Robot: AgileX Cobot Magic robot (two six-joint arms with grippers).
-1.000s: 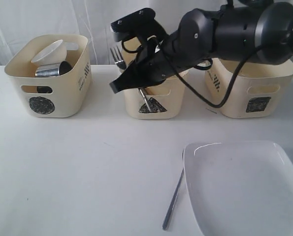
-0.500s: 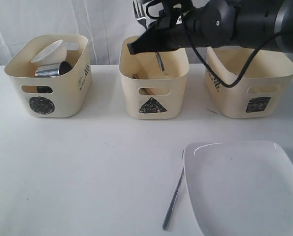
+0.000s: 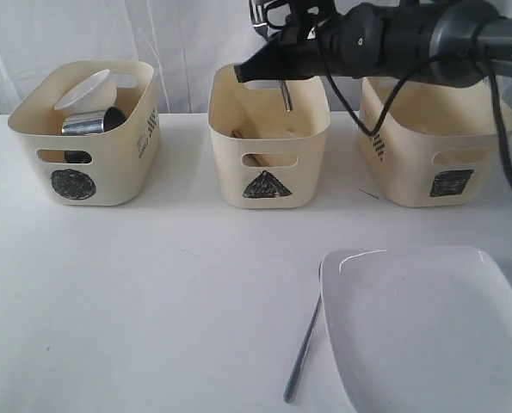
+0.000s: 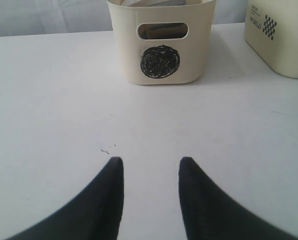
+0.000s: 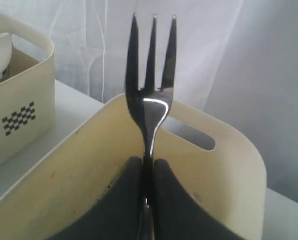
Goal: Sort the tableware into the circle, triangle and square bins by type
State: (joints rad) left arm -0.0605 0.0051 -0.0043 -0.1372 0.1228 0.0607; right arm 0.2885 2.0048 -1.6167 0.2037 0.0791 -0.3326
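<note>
Right claw, fork above triangle bin

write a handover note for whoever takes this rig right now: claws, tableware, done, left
Right claw: shut on the fork, above the triangle bin.
Left claw: open, empty, low over the table, facing the circle bin.
Done: white bowl and steel mug lie in the circle bin.
Left: release the fork; then likely the steel utensil beside the white plate to triangle, that plate to the square bin.
</note>
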